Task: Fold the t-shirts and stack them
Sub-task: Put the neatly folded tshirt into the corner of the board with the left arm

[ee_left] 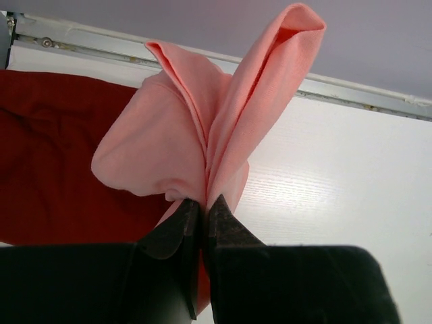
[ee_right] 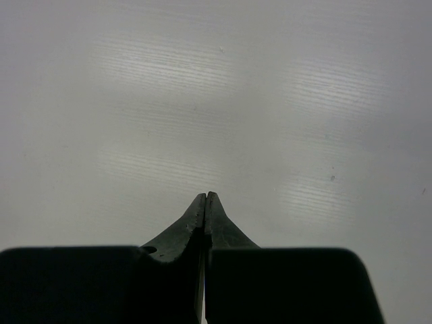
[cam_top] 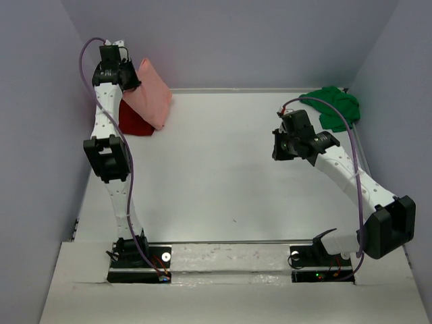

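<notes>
Top external view showed me the left gripper (cam_top: pixel 129 75) reaching into the far left corner of the table (cam_top: pixel 223 182). It was raised off the surface, with the salmon-pink t-shirt (cam_top: pixel 154 94) hanging from it in a slanted, bunched drape. On the left wrist view I could see its jaws pinched nearly together on a gathered fold of that pink cloth. Only the thickness of the fabric lay between the fingertips, and two lobes of the shirt spread out beyond them. The lower end of the pink shirt came down right at the dark red t-shirt (cam_top: pixel 135 121), which lay on the table in the same far left corner. I could not tell from either view whether the two were actually touching. The bright green t-shirt (cam_top: pixel 335 108) sat crumpled in the far right corner, well apart from the other two. The right gripper (cam_top: pixel 278 150) hung over the right half of the table, near the green shirt on its near left side and not touching it. On the right wrist view its jaws were pressed fully together, tip against tip, with nothing between them and only bare white tabletop beyond.
</notes>
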`<state>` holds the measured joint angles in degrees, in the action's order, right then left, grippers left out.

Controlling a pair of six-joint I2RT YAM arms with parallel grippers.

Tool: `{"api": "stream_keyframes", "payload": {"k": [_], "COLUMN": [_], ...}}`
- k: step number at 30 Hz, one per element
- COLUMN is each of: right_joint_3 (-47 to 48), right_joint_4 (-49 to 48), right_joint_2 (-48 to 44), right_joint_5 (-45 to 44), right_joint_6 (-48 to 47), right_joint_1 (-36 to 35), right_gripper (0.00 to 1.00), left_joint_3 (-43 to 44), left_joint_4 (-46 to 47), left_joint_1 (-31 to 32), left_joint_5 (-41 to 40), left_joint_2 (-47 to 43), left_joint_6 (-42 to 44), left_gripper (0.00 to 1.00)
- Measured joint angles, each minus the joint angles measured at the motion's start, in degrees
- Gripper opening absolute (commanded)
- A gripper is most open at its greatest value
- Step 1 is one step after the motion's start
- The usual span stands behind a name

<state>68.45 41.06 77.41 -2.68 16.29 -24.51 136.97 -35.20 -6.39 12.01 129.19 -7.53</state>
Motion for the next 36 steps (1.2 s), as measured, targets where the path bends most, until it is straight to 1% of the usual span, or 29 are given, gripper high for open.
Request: {"api": "stream_keyframes", "payload": {"k": [18, 30, 36], "right_joint_3": [0.0, 0.0, 0.0], "right_joint_4": [0.0, 0.0, 0.5], "right_joint_2": [0.0, 0.6, 0.6], "right_joint_5": [0.1, 0.1, 0.1], "right_joint_6": [0.0, 0.0, 0.0], "right_joint_1": [-0.3, -0.3, -0.3], "right_gripper": [0.0, 0.0, 0.0], "left_joint_3": [0.0, 0.1, 4.1], "left_joint_4": [-0.3, -0.5, -0.4], "left_joint_1": [-0.8, -4.6, -6.4], "left_joint_5": [-0.6, -0.8, -0.8], "left_joint_2": [-0.8, -0.7, 2.7], "left_joint_6": [0.0, 0.1, 0.2], "left_gripper": [0.0, 0.0, 0.0]}}
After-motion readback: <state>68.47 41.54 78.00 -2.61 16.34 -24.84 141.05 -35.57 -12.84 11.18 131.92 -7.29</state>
